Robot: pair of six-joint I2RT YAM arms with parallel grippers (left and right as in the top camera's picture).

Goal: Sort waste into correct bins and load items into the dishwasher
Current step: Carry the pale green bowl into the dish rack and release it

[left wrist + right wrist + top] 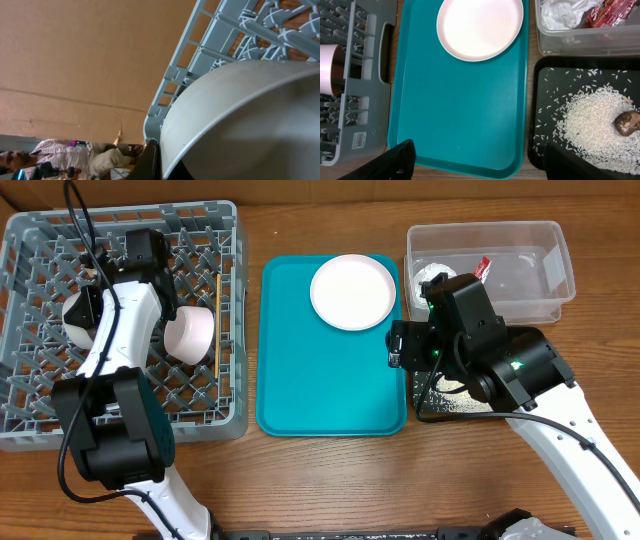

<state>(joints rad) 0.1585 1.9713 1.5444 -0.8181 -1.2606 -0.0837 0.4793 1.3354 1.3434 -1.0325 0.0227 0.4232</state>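
Right gripper (477,150) is spread wide open with nothing in it, hanging above the right-hand edge of the teal tray (460,110); you can see both of its dark fingers (395,160) at the bottom corners of the wrist view. The plate (480,25) sits alone at the far end of that tray and looks clean. Off to the right, the clear tub (580,42) has the paper wad (560,12) and the red wrapper (610,12) in it. Just in front of it, the black tray (542,95) holds a heap of rice (590,120) with stray grains scattered about and the brown scrap (627,122) lying on the pile. On the other side, the left gripper (85,308) is up above the rack (30,430), right at a pale bowl (70,322). In its wrist view the bowl fills most of the frame, with one dark finger (150,160) up against the rim. The other finger is hidden, so I honestly can't tell if it's clamped on the bowl or not. Also in the rack: the cup (190,332) on its side near the middle, and a chopstick (216,320) lying along the wall nearest the teal tray. Only one bowl is visible from overhead.
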